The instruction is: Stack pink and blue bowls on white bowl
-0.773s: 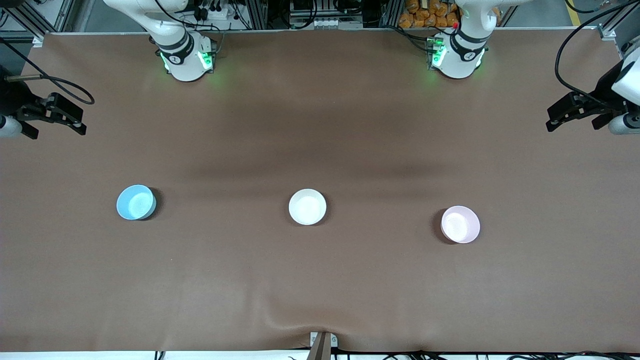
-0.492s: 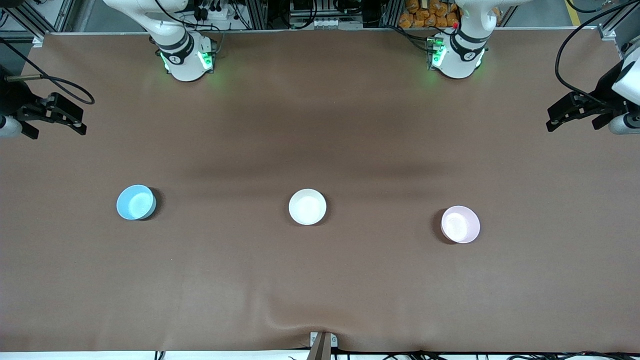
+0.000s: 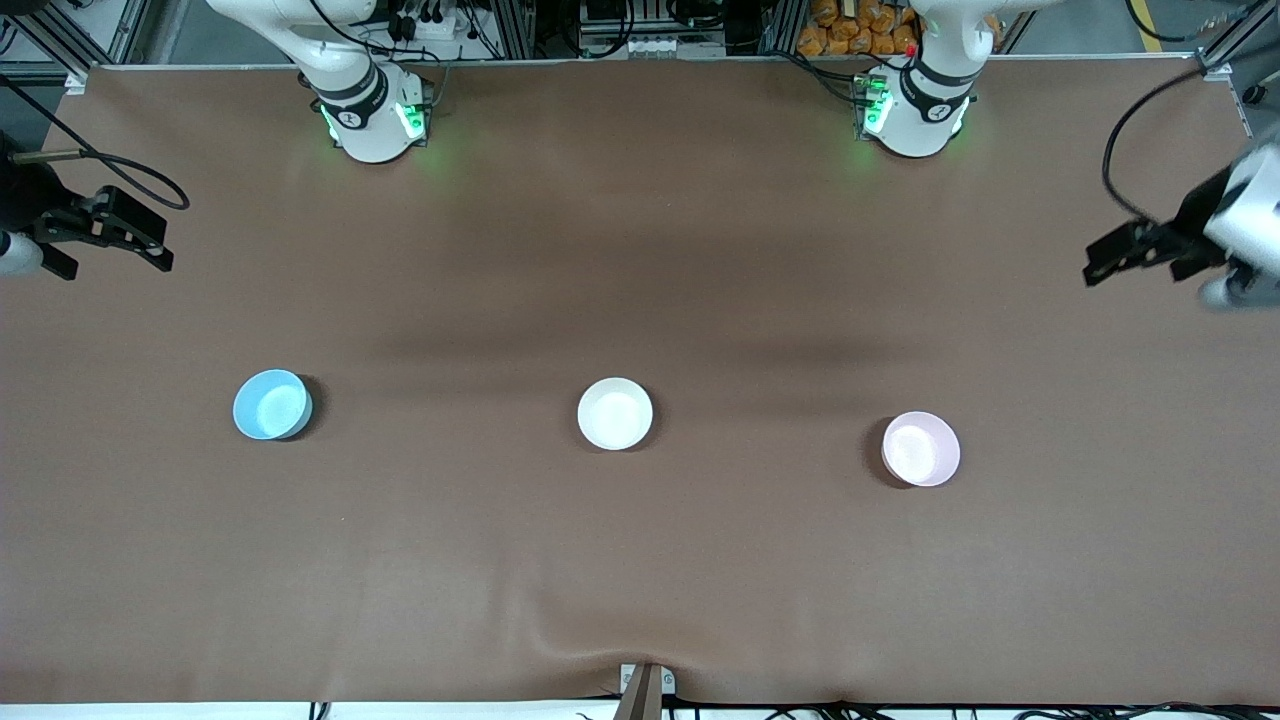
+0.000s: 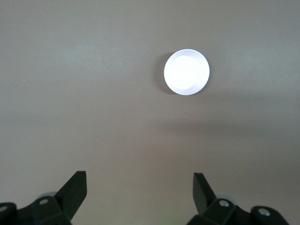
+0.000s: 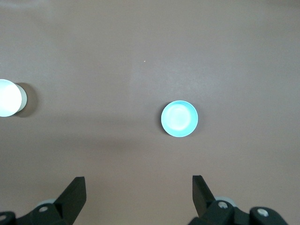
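Three small bowls stand in a row on the brown table [image 3: 640,560]. The white bowl [image 3: 615,413] is in the middle. The blue bowl [image 3: 272,404] is toward the right arm's end and the pink bowl [image 3: 921,449] is toward the left arm's end. My left gripper [image 3: 1135,262] is open and empty, high over the table's edge at the left arm's end. Its wrist view shows its open gripper [image 4: 139,177] and the pink bowl [image 4: 186,71], washed out pale. My right gripper [image 3: 110,258] is open and empty, high over its end. Its wrist view shows its open gripper [image 5: 139,180], the blue bowl [image 5: 179,118] and the white bowl [image 5: 7,97].
The right arm's base [image 3: 375,120] and the left arm's base [image 3: 915,115] stand at the table edge farthest from the front camera. A small metal bracket [image 3: 641,690] sits at the nearest edge, by a crease in the cloth.
My left gripper has shifted a little toward the front camera and is blurred with motion. The right gripper and the three bowls have not moved.
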`<move>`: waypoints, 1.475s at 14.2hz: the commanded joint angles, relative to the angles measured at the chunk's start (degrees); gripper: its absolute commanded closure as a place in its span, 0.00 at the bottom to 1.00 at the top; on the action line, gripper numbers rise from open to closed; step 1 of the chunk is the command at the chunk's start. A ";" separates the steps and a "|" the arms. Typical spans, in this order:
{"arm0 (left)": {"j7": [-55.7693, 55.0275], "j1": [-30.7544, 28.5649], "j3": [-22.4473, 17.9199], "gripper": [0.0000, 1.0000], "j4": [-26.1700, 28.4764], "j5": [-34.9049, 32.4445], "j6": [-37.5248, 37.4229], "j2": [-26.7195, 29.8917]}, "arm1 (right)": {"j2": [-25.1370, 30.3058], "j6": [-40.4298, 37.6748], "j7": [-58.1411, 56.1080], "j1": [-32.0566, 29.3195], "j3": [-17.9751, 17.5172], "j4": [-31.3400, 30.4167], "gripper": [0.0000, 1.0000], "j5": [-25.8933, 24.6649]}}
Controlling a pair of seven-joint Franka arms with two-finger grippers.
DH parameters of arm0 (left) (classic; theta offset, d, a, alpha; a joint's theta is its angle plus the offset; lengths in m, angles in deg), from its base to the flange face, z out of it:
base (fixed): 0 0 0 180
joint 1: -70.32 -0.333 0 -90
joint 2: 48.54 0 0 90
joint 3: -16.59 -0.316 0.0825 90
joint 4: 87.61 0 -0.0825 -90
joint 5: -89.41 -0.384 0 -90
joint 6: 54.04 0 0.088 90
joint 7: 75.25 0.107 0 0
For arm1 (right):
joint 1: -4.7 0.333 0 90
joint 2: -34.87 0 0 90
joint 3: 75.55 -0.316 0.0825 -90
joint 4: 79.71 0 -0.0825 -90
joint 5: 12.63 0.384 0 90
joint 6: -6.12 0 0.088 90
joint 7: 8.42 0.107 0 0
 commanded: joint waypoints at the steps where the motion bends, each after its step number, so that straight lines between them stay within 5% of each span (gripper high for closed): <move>1: 0.10 -1.51 0.23 0.00 1.38 -0.56 7.51 -6.11 | -0.69 -0.46 -0.28 -0.22 -0.18 1.39 0.00 0.82; 6: 0.01 -1.26 0.66 0.00 13.34 -0.47 30.80 -11.65 | -0.87 -0.46 -0.28 -0.22 -0.18 1.39 0.00 0.82; 9: -0.51 -0.82 1.28 0.00 14.85 0.40 39.26 -17.36 | -0.69 -0.64 -0.20 -0.22 -0.18 1.39 0.00 1.00; 13: -0.69 -0.47 2.07 0.13 14.67 0.41 46.29 -23.52 | -0.69 -0.47 -0.28 -0.22 -0.18 1.30 0.00 1.00; 19: -0.78 0.41 1.99 0.46 14.50 0.41 47.98 -27.92 | -0.69 -0.73 -0.11 -0.22 -0.27 1.30 0.00 1.00; 21: -0.78 0.50 1.99 0.80 14.59 0.41 47.98 -28.36 | -0.69 -0.90 -0.02 -0.22 -0.27 1.30 0.00 1.00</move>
